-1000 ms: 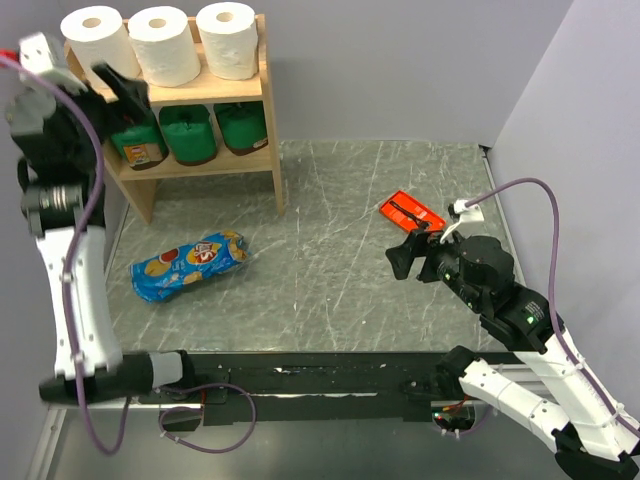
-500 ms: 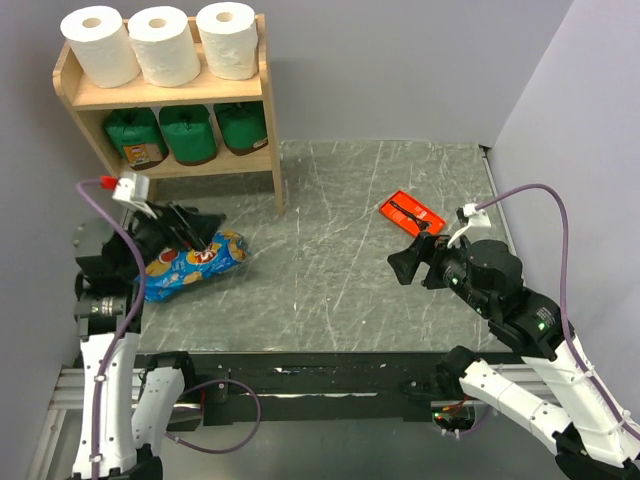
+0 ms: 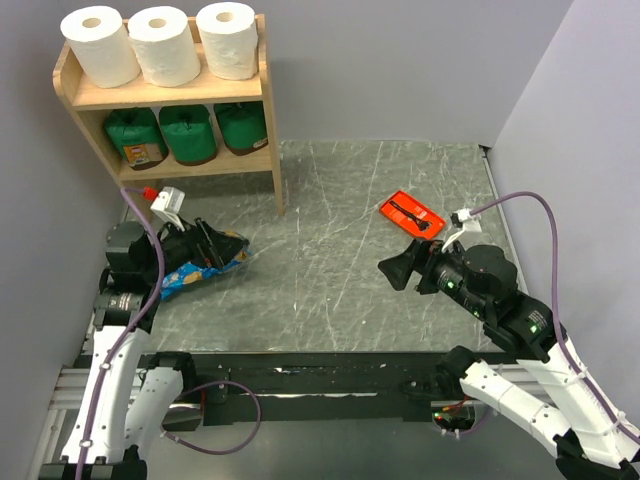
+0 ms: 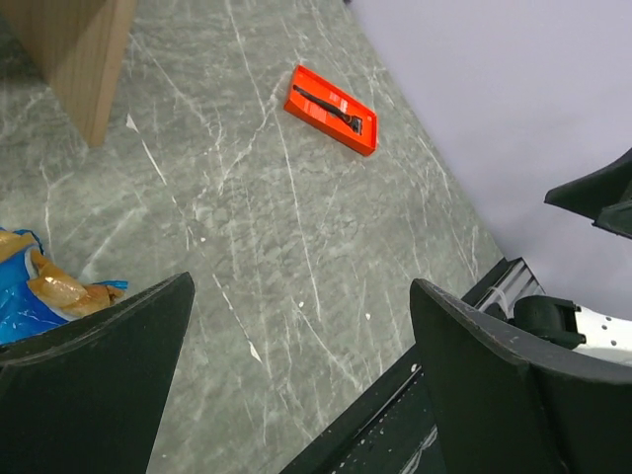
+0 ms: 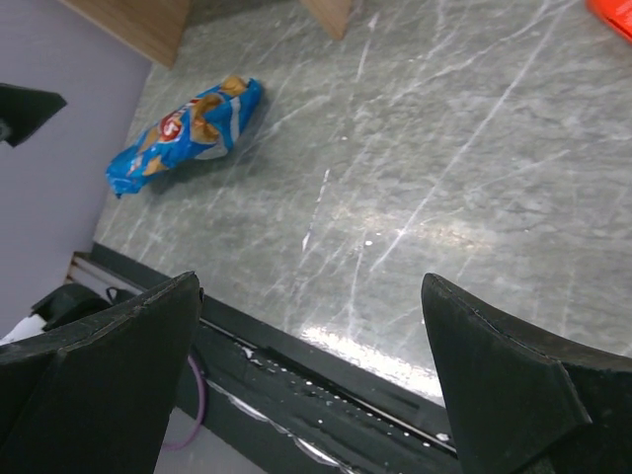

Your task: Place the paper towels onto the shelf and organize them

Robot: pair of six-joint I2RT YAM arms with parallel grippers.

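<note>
Three white paper towels (image 3: 165, 45) stand in a row on the top board of the wooden shelf (image 3: 200, 92) at the back left. Three green jugs (image 3: 188, 133) fill its lower tier. My left gripper (image 3: 212, 245) hangs well above the table in front of the shelf, over the right end of a blue snack bag, open and empty. In the left wrist view its gripper (image 4: 301, 286) frames bare table. My right gripper (image 3: 393, 268) is open and empty over the right half of the table; the right wrist view shows that gripper (image 5: 311, 281) above the table's front edge.
The blue snack bag (image 3: 203, 268) lies on the table in front of the shelf, also seen as the bag (image 5: 188, 123). An orange-red tray (image 3: 411, 213) holding a black tool lies at the right back. Walls close in the left, back and right sides.
My left arm has dropped from the shelf's upper left corner down and to the right, ending well above the snack bag. The right gripper has shifted slightly left. The jugs have not moved.
</note>
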